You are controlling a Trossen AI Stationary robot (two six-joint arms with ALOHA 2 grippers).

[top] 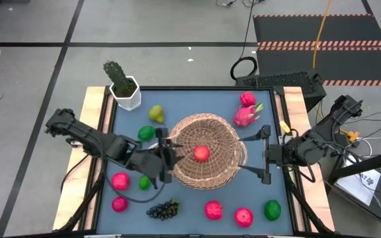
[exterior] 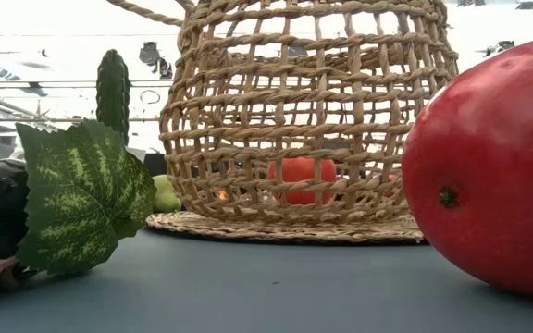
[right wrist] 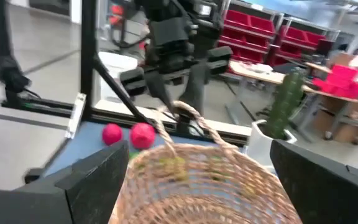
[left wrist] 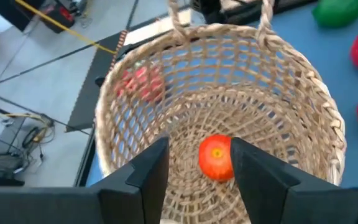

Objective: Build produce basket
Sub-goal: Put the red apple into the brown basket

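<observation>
Writing: no brand, label or lettering can be read on anything here.
Basket [top: 207,158]: large, round, tan open-weave wicker with looped side handles; it stands upright on the blue table [top: 197,205], between the two grippers.
Basket contents: one red-orange fruit [top: 201,154] lying on the woven floor, seen through the weave from table height and just beyond the left fingertips in the left wrist view.
Left gripper [top: 166,157]: at the basket's rim on its own side, fingers [left wrist: 151,171] partly apart with nothing between them; the fruit lies free below.
Right gripper [top: 266,155]: at the basket's opposite side, jaws spread wide, nothing in them.
Produce outside the basket: behind the left gripper, two pink apples [top: 120,180], a lime [top: 144,182] and a dark grape bunch [top: 163,209]; near the right gripper, a pink dragon fruit [top: 245,116], two red apples [top: 243,216] and a green fruit [top: 272,210].
White pot [top: 127,92]: holds a green cactus [top: 117,77], well away from both grippers.
</observation>
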